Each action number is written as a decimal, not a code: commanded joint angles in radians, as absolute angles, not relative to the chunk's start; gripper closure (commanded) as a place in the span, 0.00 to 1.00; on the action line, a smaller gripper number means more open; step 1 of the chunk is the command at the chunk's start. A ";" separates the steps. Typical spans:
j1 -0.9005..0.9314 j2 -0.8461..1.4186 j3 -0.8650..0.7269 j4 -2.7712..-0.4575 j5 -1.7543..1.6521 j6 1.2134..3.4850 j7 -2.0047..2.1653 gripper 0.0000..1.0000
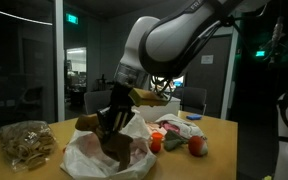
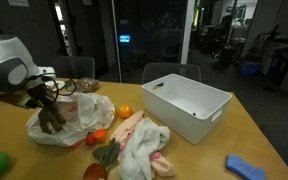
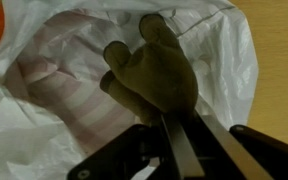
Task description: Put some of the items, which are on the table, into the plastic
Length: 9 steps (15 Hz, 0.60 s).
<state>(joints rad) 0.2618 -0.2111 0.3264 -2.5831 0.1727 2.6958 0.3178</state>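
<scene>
- Gripper fingers are filling the bottom of the wrist view, clamping together on the lower end of a soft toy.
- The soft toy is showing as an olive-brown plush shape with a fuzzy nap. Its long axis is running from the fingers up the picture, and two rounded lobes are pointing toward the top edge.
- A plastic bag is lying open around and beneath the toy. It is thin, white, crinkled and partly see-through, with a pale pink striped patch showing through it.
- In both exterior views the toy is hanging below the gripper, roughly upright, inside the mouth of the bag on the wooden table.
- A pink and white cloth is lying crumpled near the bag, with an orange just beside it.
- A white tub, rectangular and smooth-walled, is standing well apart from the bag, and a blue sponge is lying near the table edge.
- A clear bag of pale brown pieces is sitting near the white bag.
- A green sign is glowing in the background, its writing too small to read.
</scene>
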 commanded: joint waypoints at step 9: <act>0.107 -0.076 0.308 -2.548 -0.304 2.684 0.482 0.88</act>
<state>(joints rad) 0.1224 -0.1261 0.3132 -2.6100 -0.2094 2.6809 0.4433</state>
